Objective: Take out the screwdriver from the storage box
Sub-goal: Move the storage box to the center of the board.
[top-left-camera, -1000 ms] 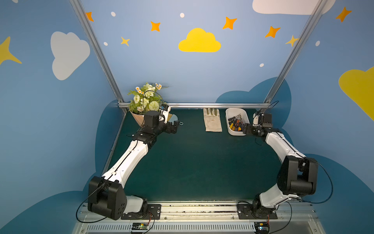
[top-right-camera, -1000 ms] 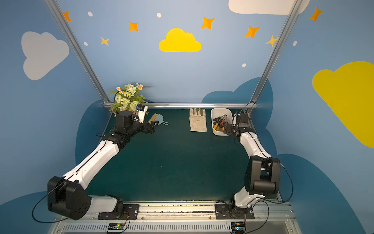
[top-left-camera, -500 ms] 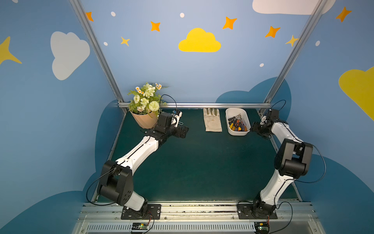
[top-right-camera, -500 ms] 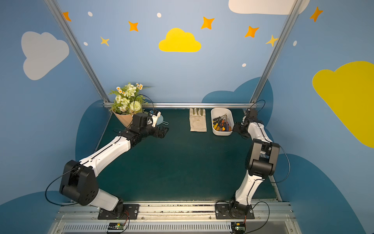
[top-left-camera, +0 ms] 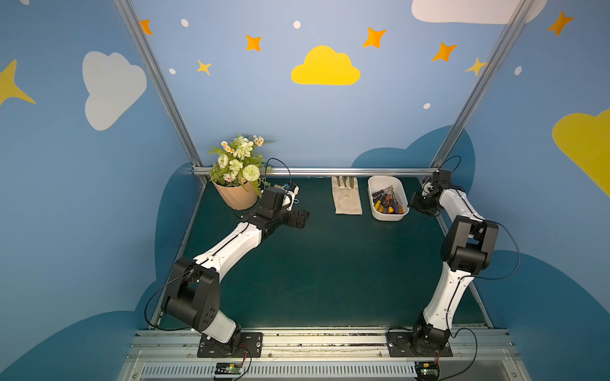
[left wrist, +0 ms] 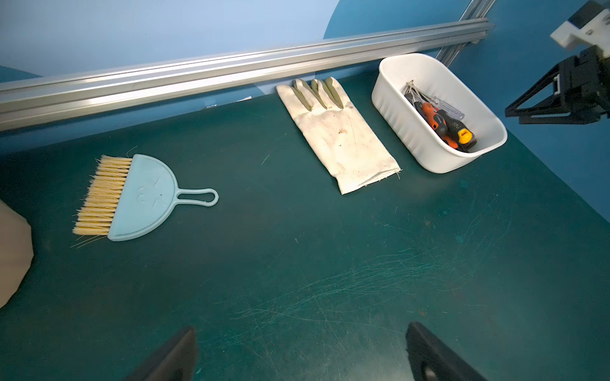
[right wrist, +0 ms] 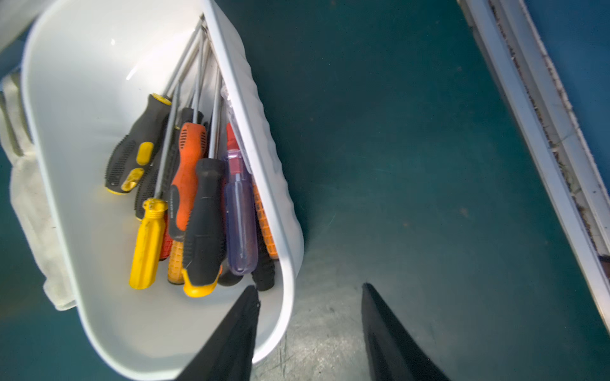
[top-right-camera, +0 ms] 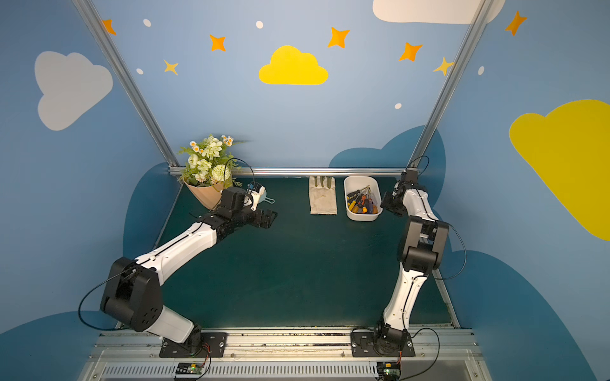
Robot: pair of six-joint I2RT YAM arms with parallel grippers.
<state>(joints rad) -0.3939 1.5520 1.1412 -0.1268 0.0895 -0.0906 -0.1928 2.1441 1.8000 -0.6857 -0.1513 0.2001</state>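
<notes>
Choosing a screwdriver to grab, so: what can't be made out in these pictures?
Lower screwdrivers in the white plastic storage box: right wrist view, buried under upper handles.
Pale blue plastic hand brush: both top views, mostly behind the left arm.
Peach flower pot: left wrist view, cut by the edge.
Right pincer: right wrist view, fingers cut by the frame edge.

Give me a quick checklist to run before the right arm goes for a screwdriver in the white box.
1. Screwdrivers lie in the storage box: ok.
2. Right gripper open and empty: ok.
3. Right gripper centred on a handle: not ok, it straddles the box wall.
4. Its height above the rim: cannot tell.
5. Left gripper open, away from the box: ok.
6. Glove apart from the box: ok.
</notes>
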